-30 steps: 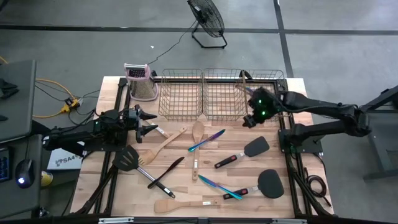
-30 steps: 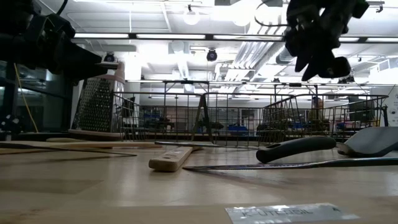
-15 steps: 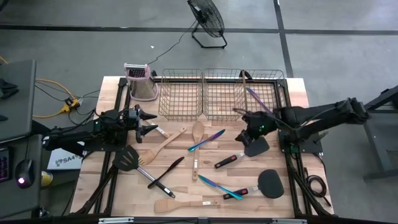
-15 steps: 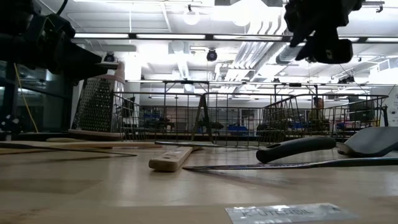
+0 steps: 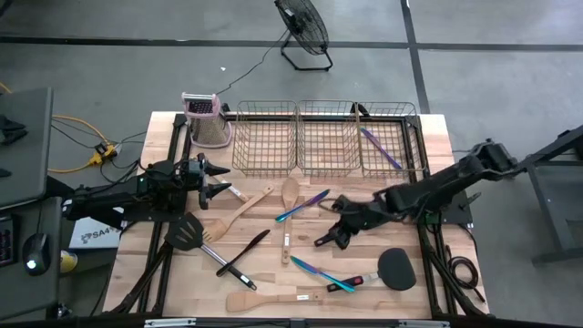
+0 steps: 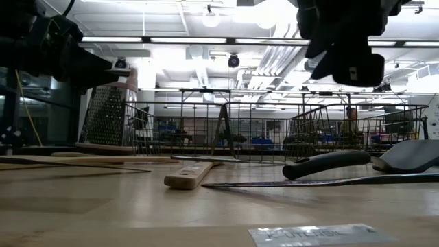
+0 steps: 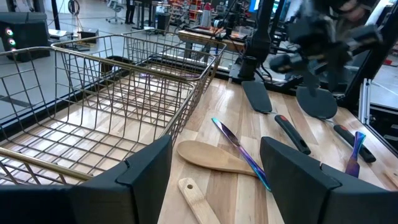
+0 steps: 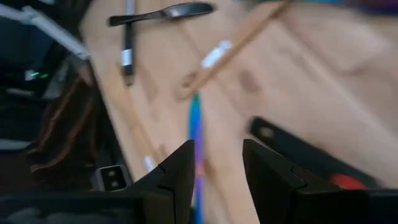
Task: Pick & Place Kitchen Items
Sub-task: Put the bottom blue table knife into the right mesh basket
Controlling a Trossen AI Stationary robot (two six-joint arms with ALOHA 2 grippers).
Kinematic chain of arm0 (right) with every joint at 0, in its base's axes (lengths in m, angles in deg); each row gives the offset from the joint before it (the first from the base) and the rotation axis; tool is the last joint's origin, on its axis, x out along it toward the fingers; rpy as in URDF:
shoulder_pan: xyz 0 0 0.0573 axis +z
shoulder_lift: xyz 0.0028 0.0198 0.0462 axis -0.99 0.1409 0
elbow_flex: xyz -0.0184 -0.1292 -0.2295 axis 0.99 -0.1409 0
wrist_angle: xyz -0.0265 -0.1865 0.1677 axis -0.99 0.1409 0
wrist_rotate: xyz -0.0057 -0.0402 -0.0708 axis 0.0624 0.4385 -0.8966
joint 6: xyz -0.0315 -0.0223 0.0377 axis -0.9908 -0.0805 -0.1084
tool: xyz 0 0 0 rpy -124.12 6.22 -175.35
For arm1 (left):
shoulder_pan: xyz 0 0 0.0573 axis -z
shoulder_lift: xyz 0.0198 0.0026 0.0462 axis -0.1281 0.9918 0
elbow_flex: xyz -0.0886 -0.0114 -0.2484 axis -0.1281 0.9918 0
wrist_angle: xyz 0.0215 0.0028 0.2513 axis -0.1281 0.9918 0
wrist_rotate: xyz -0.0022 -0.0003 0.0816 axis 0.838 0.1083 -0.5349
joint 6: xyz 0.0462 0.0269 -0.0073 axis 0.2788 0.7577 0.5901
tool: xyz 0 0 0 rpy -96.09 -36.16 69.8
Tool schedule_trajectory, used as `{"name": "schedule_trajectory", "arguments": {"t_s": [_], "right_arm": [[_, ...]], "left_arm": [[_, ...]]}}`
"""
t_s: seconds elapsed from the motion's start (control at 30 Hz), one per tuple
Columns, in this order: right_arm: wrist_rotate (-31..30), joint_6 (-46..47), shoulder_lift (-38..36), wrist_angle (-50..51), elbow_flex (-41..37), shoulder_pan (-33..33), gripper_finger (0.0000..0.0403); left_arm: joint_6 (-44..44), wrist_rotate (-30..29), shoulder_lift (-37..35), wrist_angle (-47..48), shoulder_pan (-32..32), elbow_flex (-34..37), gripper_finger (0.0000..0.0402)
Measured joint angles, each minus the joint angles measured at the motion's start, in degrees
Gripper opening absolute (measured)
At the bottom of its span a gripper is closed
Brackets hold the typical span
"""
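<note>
Jaws part-open, empty: right gripper (image 5: 339, 221) over black-red spatula (image 5: 351, 228), table (image 5: 273, 273) centre. Left gripper (image 5: 217, 179) at 9 o'clock, jaws wide, empty, beside wooden spoons (image 5: 241, 211).

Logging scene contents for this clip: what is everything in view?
box grater: one, metal with pink top, back left corner.
wire baskets: three, along the back edge.
iridescent cutlery: at least three, blue-purple, one in the right basket.
wooden utensils: four, light, centre and front.
black spatulas: about four, scattered.
fan: one, black, on the floor.
left gripper: open, table's left.
right gripper: open, over a spatula handle.
</note>
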Motion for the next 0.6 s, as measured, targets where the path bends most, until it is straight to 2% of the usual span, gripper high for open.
{"name": "schedule_trajectory", "arguments": {"t_s": [0.23, 0.43, 0.6], "right_arm": [[-0.42, 0.08, 7.85, -14.35, 0.60, 4.19, 0.0124], [-0.28, -0.81, 13.64, -13.84, 7.43, 6.47, 0.0101], [-0.44, -0.99, 16.83, -5.62, 15.10, 8.52, 0.0077]], "left_arm": [[0.01, 0.01, 0.00, 0.00, 0.00, 0.00, 0.0241], [0.01, 0.00, 0.00, 0.00, 0.01, -0.01, 0.0241], [0.01, -0.01, 0.00, 0.00, 0.00, 0.00, 0.0241]]}}
